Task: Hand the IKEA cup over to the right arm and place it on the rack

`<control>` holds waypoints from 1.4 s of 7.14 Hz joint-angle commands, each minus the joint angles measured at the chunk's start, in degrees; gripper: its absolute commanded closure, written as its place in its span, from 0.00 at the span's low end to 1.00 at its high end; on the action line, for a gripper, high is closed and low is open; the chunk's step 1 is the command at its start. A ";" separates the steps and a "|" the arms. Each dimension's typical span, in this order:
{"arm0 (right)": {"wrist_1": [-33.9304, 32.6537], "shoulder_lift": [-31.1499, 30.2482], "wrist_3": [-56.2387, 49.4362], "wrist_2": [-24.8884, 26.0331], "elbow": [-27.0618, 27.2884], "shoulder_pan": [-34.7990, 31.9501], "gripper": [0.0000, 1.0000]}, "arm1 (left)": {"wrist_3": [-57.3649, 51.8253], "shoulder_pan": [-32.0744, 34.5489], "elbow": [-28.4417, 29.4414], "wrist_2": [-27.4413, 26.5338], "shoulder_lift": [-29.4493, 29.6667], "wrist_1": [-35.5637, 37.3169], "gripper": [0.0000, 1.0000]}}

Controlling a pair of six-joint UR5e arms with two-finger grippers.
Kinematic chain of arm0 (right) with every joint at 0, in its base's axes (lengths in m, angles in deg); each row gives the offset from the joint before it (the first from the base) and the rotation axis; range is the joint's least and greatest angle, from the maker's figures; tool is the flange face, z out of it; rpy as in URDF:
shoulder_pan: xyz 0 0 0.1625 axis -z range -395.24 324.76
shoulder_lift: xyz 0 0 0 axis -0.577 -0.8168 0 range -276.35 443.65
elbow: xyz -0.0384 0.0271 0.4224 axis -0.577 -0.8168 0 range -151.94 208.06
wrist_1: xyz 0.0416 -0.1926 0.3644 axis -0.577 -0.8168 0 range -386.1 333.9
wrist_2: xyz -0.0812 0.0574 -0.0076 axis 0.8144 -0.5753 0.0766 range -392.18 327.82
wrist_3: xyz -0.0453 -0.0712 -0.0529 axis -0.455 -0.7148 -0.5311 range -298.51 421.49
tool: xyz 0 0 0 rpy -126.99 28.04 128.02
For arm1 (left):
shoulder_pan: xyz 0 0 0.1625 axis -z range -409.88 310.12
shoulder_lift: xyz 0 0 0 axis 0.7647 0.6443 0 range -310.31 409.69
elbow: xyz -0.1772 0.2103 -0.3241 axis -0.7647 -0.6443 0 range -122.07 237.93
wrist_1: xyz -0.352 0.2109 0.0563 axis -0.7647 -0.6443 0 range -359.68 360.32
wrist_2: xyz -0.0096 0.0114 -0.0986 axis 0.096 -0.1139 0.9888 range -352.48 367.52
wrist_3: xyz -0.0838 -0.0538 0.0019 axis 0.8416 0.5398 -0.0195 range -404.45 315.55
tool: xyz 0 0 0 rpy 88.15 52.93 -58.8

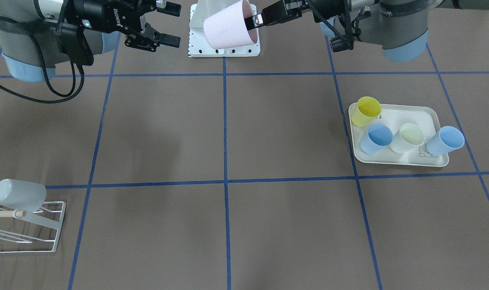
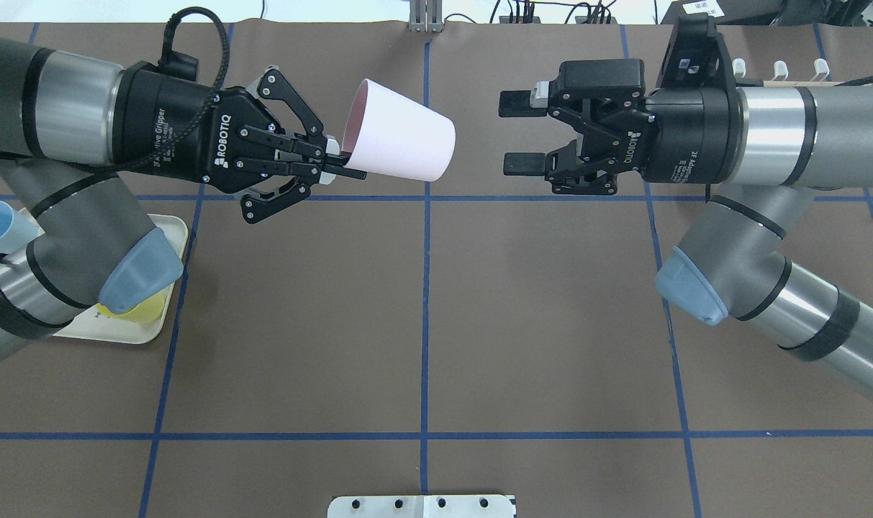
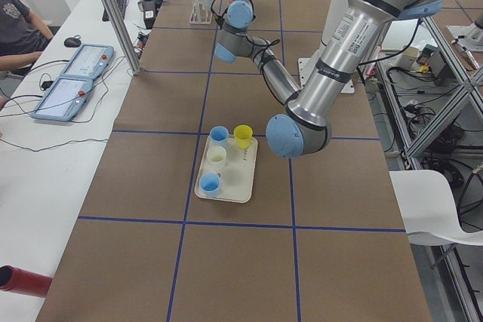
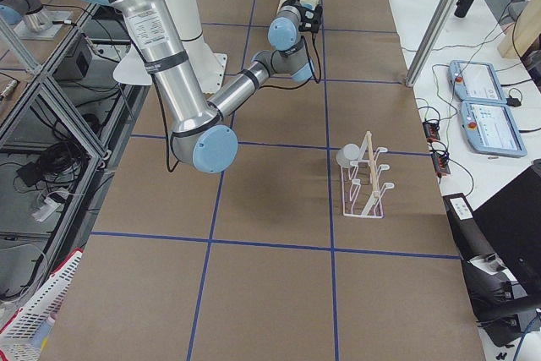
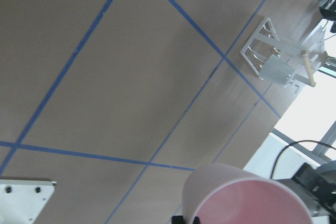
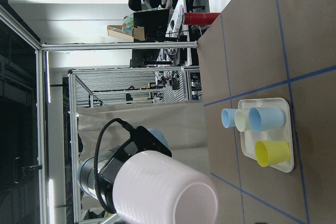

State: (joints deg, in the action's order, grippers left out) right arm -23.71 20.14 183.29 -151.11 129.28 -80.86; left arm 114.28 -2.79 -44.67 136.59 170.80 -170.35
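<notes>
Above desk (image 2: 422, 324), presenting cup (image 2: 400, 140), pinched at rim by left end effector (image 2: 341, 164), to wide-open, empty right end effector (image 2: 517, 134); next likely needing closing round base.

The pink cup (image 2: 400, 142), pinched at its rim in the left tool (image 2: 346, 164), reads as smooth, matt plastic. That tool and the right tool (image 2: 514, 134) facing it have matt black bodies with white lettering, mounted on arm tubes (image 2: 789, 137) of brushed silver metal with dull blue plastic caps (image 2: 691, 284). Beneath both tools the tabletop (image 1: 288, 225) carries a matt brown, paper-like cover crossed by blue tape (image 1: 225, 133); well apart, on the right tool's side, the rack (image 1: 59, 227) is white coated wire with a pale bare wooden rod (image 1: 2, 214).
</notes>
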 commanded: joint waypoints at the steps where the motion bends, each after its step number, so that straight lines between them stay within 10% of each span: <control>1: 0.59 1.54 0.98 0.89 0.04 0.53 0.15 | 10.16 -0.16 0.83 -4.34 -0.52 -8.34 1.00; 10: 3.76 3.57 1.16 5.63 -0.58 3.52 0.15 | 17.14 -3.94 0.04 -9.01 -0.35 -11.88 1.00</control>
State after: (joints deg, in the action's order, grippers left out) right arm -20.02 23.62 184.45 -146.00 128.73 -77.64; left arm 131.39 -6.53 -44.57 127.61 170.42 -182.24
